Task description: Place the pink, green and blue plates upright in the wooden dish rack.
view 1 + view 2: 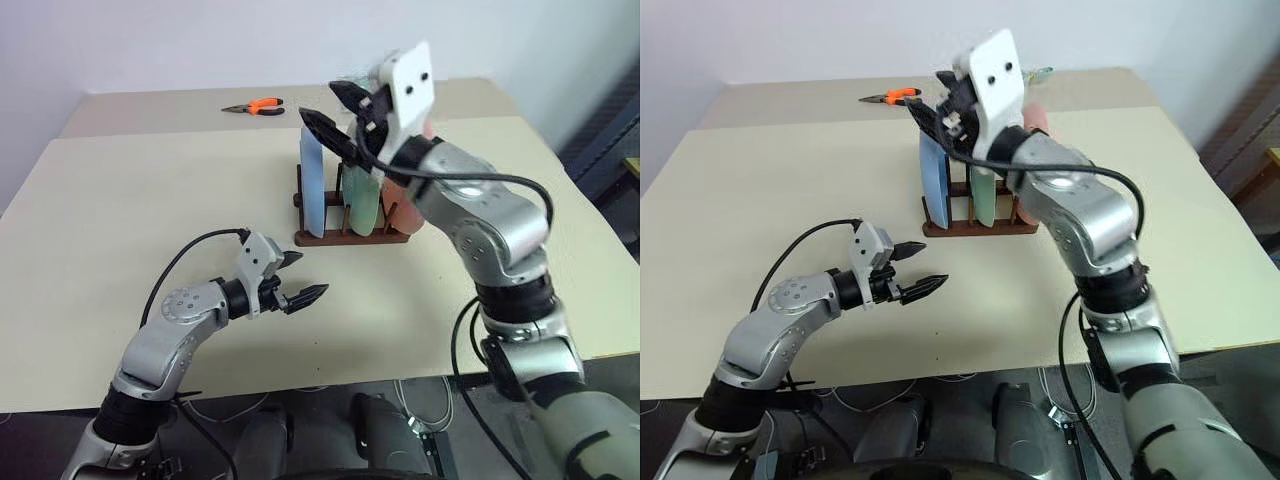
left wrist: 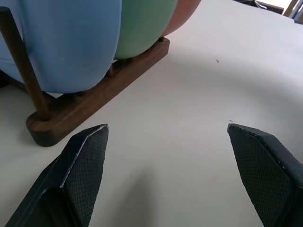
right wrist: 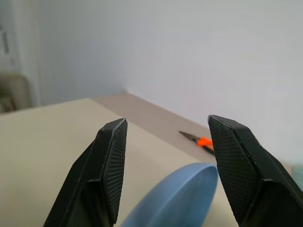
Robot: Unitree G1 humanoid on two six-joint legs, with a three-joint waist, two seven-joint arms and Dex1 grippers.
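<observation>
Above the wooden dish rack [image 1: 350, 215], in the left eye view, the right claw [image 1: 338, 112] hung with its two black fingers apart and nothing between them. The blue plate [image 1: 313, 180] stood upright just under it, toward 6 o'clock from the fingertips, at the rack's left end. The green plate [image 1: 362, 200] stood next to it and the pink plate [image 1: 402, 212] was partly hidden behind the right arm. All three stood on edge, side by side along the rack. The left claw [image 1: 296, 278] waited low over the tabletop [image 1: 150, 200], also apart and empty, with the rack toward 1 o'clock from it. So the right arm was nearer to the plates, and I judged the task nearly finished.

From the right eye view, orange pliers [image 1: 893, 97] lay far back on the tabletop, at about 11 o'clock from the rack, well apart from it.

Through the left wrist view, the rack rail and the three plates stood near, beyond the spread fingers, with bare pale tabletop around.

Through the right wrist view, the blue rim rose between the open fingers without touching them. Pulling back seemed free: a smooth flat surface and a plain wall behind.
</observation>
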